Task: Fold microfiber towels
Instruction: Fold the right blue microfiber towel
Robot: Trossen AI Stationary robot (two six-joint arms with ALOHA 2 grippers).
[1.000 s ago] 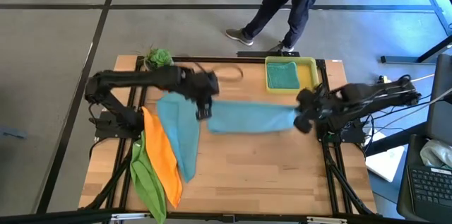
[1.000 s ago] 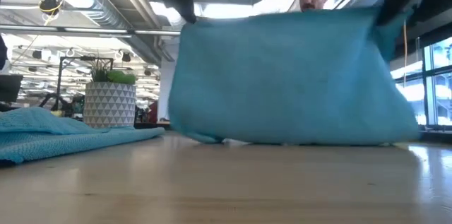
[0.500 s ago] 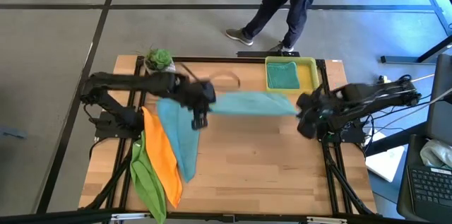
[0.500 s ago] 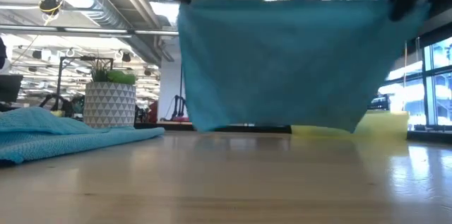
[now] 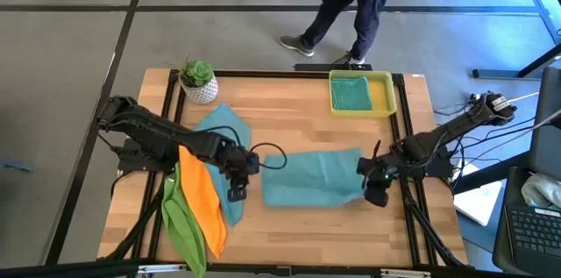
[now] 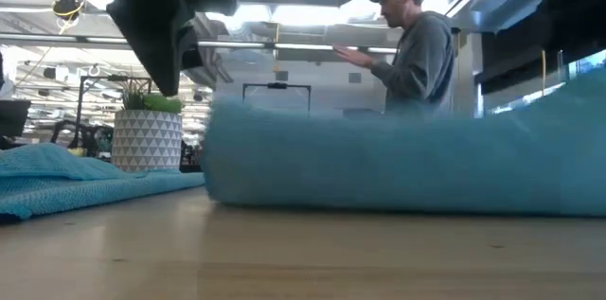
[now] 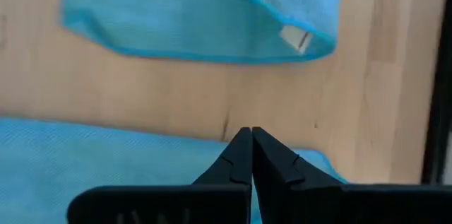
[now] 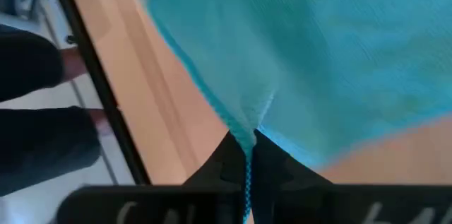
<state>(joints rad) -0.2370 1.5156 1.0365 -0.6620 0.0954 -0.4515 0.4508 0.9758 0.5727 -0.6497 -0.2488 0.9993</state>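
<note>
Teal towel (image 5: pixel 311 177) lies folded across the middle of the counter (image 5: pixel 307 234). Right gripper (image 5: pixel 370 183) is closed on its right edge. Left gripper (image 5: pixel 237 177) is closed at its left end, between it and another teal towel (image 5: pixel 219 133); whether it pinches cloth cannot be told.

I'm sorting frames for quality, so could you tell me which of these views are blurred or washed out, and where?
Low view: the teal towel is soft and out of focus close to the lens, and the ceiling lights glare. Left wrist view: towel edges are smeared, while the shut left gripper is sharp. Right wrist view: cloth streaked, table edge blurred. High view: evenly lit and sharp.
</note>
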